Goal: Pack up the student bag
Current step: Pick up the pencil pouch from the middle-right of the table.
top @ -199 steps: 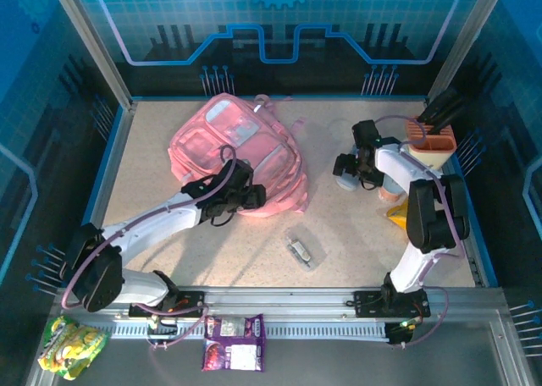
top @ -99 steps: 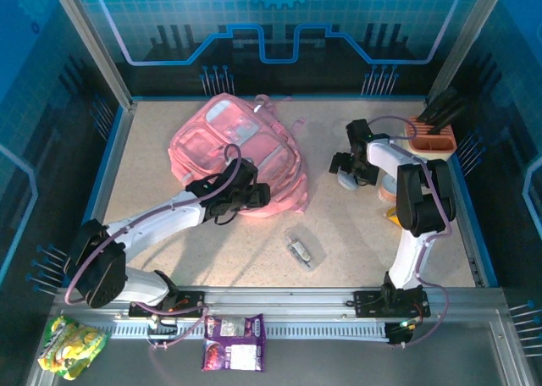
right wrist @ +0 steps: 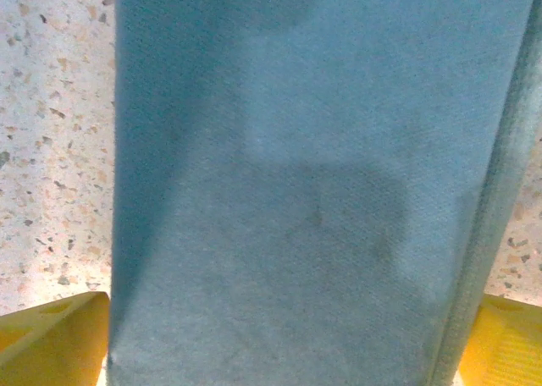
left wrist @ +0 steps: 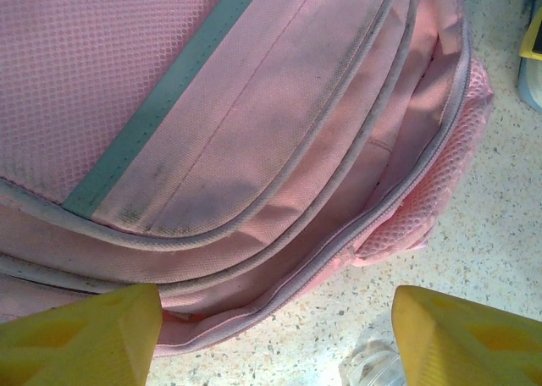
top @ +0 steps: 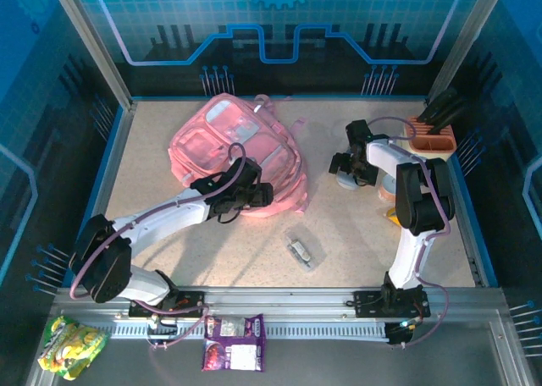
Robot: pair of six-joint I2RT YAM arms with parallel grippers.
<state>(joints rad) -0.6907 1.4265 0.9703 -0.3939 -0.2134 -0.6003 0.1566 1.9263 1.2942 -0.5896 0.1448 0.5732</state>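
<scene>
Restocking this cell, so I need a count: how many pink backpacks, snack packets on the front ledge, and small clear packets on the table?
Pink backpack: 1
Snack packets: 2
Clear packet: 1
Total: 4

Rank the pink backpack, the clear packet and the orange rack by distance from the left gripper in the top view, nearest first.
1. The pink backpack: right at the left gripper, on its far side.
2. The clear packet: mid-table, nearer the bases.
3. The orange rack: far right corner.

student bag [left wrist: 254, 107] cropped by frame edges, blue-grey fabric item [right wrist: 305, 191] cut off top and bottom
</scene>
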